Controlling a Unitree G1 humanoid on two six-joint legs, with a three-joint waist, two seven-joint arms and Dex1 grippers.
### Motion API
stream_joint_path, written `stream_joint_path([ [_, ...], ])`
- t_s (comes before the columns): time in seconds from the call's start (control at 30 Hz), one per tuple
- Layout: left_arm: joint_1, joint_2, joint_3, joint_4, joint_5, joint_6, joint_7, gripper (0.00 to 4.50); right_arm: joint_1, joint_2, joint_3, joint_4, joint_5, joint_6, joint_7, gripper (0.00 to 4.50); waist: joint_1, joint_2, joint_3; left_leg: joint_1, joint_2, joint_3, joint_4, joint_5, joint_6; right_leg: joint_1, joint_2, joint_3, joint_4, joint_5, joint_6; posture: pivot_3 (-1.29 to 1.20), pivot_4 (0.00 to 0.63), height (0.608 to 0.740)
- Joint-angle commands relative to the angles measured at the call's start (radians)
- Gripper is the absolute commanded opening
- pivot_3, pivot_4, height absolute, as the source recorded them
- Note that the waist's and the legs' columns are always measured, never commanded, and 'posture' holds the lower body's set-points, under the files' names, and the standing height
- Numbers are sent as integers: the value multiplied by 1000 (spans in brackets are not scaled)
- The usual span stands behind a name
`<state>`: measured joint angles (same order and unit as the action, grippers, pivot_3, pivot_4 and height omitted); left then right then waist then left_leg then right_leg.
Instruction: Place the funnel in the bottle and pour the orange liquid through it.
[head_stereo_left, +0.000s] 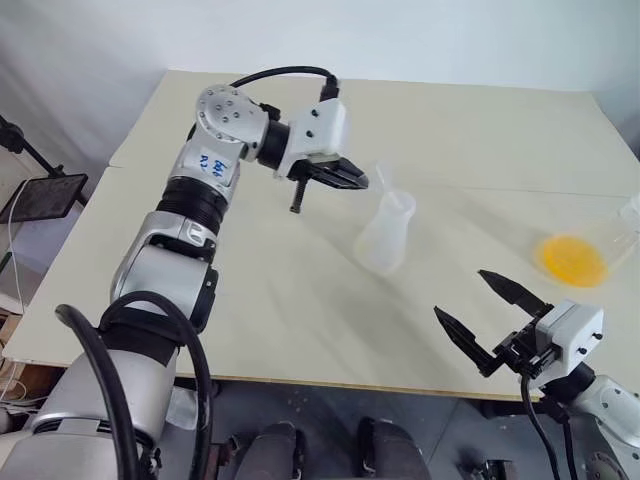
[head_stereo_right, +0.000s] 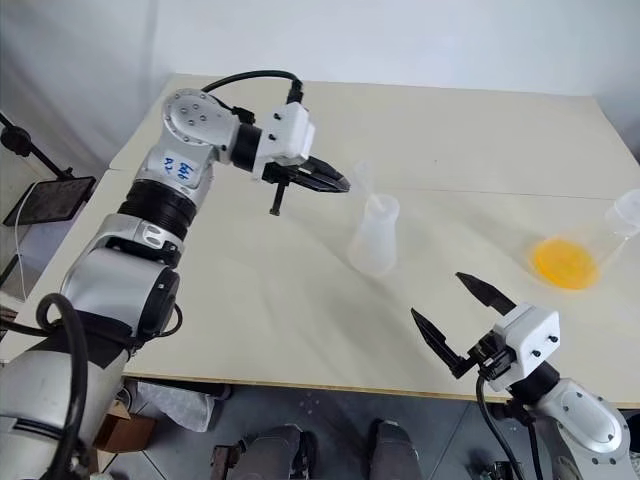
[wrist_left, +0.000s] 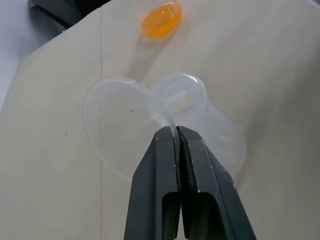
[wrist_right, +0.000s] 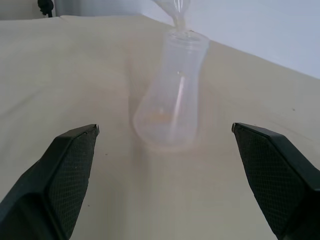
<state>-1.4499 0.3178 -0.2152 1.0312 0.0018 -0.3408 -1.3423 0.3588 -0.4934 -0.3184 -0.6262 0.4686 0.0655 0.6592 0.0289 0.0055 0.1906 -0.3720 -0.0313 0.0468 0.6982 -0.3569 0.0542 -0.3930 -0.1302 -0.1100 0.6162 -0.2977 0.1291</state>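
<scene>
Soft, even daylight-like light fills the scene, bright without harshness. The pale bench (head_stereo_left: 300, 320) reflects it evenly, with no strong glare spots. Shadows are faint and blurred at the edges: a dim one lies on the bench beside the bottle (head_stereo_left: 385, 235), and another under the orange liquid (head_stereo_left: 572, 260), which glows where light passes through it. The head views are sharp in the middle and bend slightly toward the edges, the bench's sides curving a little. In the left wrist view the gripper's fingers (wrist_left: 200, 190) are crisp and dark, while the funnel (wrist_left: 117, 117) looks washed out against the bench. In the right wrist view the near fingers (wrist_right: 60, 185) are slightly soft.
</scene>
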Motion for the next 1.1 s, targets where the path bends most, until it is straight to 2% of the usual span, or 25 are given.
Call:
stream_joint_path([
  [0.03, -53, -25, 5, 15, 20, -30, 26, 68, 2, 10, -1, -44, -1, -20, -16, 4500, 0, 0, 0, 0, 0, 0, 0, 0, 0, 0, 0, 0, 0, 0, 0, 0, 150, 740],
  [0.33, -71, -66, -20, 45, 85, -73, 44, 68, 8, 27, 8, -58, -11, -26, -40, 4500, 0, 0, 0, 0, 0, 0, 0, 0, 0, 0, 0, 0, 0, 0, 0, 0, 150, 740],
  [0.37, -73, -66, -22, 47, 92, -73, 41, 373, 10, 29, 8, -59, -14, -27, -43, 4500, 0, 0, 0, 0, 0, 0, 0, 0, 0, 0, 0, 0, 0, 0, 0, 0, 150, 740],
  [0.43, -73, -65, -24, 50, 100, -71, 40, 693, 10, 34, 8, -61, -18, -28, -48, 4500, 0, 0, 0, 0, 0, 0, 0, 0, 0, 0, 0, 0, 0, 0, 0, 0, 150, 740],
  [0.77, -61, -59, 25, 45, 58, -20, -14, 3922, 8, 44, 5, -58, -28, -32, -54, 4500, -1, 0, 0, 0, 0, 0, 0, 0, 1, 0, 0, 0, 0, 0, 0, 0, 150, 740],
  [0.83, -49, -54, 47, 39, 35, -4, -35, 4453, 15, 45, -3, -60, -28, -34, -56, 4500, -1, 0, 0, 0, 0, 0, 0, 0, 1, 0, 0, 0, 0, 0, 0, 0, 150, 740],
  [1.0, 16, -30, 142, 0, -79, 75, -110, 4453, 64, 74, -67, -73, -19, -57, -93, 4500, -2, 0, 0, 0, 0, 0, 0, 0, 1, 0, 0, 0, 1, 0, 0, 0, 150, 740],
  [1.1, 117, 23, 198, -32, -138, 87, -142, 4453, 124, 119, -127, -83, -9, -85, -119, 4500, -6, 1, 0, 1, 0, 0, 0, 0, 0, 0, 0, 0, 2, 0, 0, 0, 150, 740],
])
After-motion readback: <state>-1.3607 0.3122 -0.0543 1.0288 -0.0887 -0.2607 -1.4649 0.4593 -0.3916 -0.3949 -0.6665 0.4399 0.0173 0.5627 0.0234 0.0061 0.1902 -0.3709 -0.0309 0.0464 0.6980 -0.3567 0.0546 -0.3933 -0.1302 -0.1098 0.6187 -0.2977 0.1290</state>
